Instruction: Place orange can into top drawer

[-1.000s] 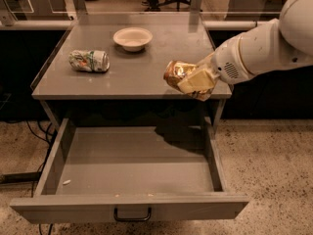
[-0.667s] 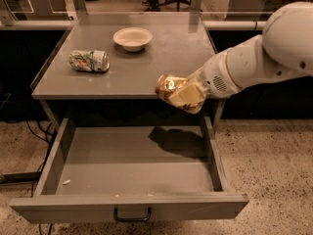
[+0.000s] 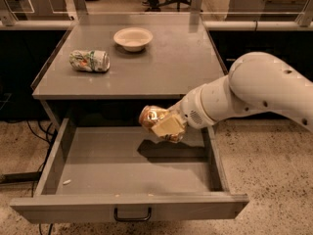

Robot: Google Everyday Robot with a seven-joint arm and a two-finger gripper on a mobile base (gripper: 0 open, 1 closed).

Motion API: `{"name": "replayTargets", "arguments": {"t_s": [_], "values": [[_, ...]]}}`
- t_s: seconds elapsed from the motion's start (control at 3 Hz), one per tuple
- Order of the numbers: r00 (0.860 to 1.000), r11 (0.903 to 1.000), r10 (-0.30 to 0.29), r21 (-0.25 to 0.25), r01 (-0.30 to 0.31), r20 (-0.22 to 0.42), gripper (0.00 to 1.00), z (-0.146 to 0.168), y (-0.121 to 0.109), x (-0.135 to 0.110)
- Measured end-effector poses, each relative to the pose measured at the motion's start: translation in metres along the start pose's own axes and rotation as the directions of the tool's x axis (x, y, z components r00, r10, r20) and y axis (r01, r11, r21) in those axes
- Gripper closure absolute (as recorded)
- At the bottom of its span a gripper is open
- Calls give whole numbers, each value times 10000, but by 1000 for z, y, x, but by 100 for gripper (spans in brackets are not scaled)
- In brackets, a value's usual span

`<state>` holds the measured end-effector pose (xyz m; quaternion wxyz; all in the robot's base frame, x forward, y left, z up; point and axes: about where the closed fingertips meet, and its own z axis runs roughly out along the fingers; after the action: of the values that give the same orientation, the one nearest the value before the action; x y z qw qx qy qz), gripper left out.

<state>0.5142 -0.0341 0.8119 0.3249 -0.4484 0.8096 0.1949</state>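
orange can (image 3: 153, 117) | clamped in jaws | arm (image 3: 254, 89) from right, over open top drawer (image 3: 73, 208)

Gripper (image 3: 164, 126) above top drawer (image 3: 128, 207), jaws partly in front of orange can (image 3: 150, 116)

Centre frame: the pincer (image 3: 165, 127) is clamped around the orange can (image 3: 149, 116), holding it tilted in the air over the open top drawer (image 3: 127, 207), toward its right rear, with a dark shadow on the drawer floor just below. The white arm (image 3: 244, 89) comes in from the right edge. Up on the grey surface (image 3: 171, 67), a white-green can (image 3: 89, 60) lies on its side at upper left, and a white bowl (image 3: 132, 37) sits near it toward top centre.
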Motion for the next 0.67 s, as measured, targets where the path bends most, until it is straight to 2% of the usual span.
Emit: {"name": "replayTargets", "arguments": {"t_s": [0.33, 0.67], "values": [[9997, 9998, -206, 60, 205, 113, 100, 33, 9, 16], [9951, 9968, -484, 684, 425, 858, 100, 92, 10, 37]]}}
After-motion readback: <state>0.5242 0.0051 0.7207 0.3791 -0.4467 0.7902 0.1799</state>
